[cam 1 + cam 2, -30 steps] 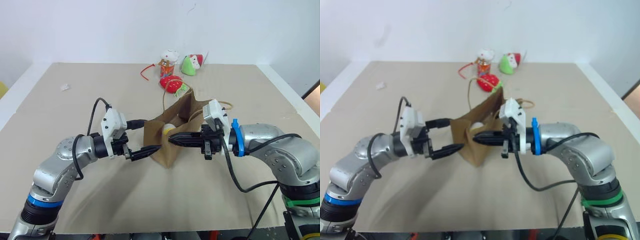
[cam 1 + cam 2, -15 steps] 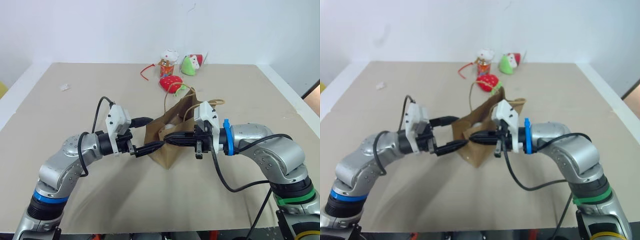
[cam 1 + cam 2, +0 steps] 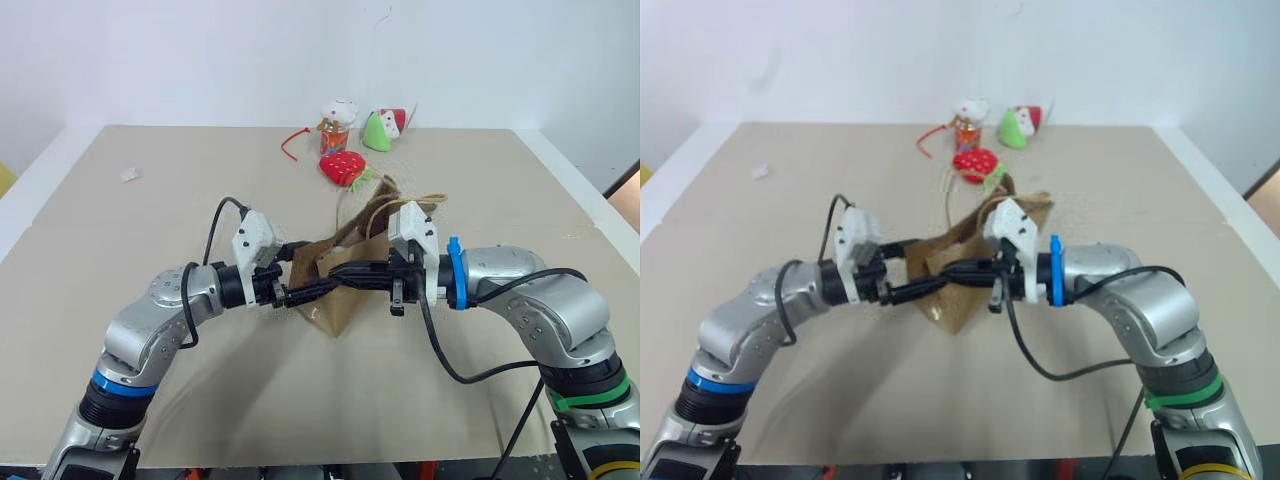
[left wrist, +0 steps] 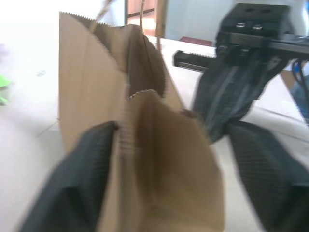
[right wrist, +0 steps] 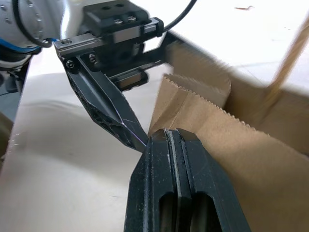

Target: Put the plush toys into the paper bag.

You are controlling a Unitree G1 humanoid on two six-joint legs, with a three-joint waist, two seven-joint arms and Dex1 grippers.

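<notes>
At table centre, the paper bag (image 3: 345, 285) stands upright. The right tool (image 5: 171, 140) is clenched on its rim; the left tool (image 4: 164, 159) straddles the opposite rim, not yet clamped. Three plush toys (image 3: 365, 135) remain unloaded beyond it; bag contents cannot be judged.

Lab-like test space: bare white wall (image 3: 200, 50), cardboard-covered table (image 3: 120, 230).
</notes>
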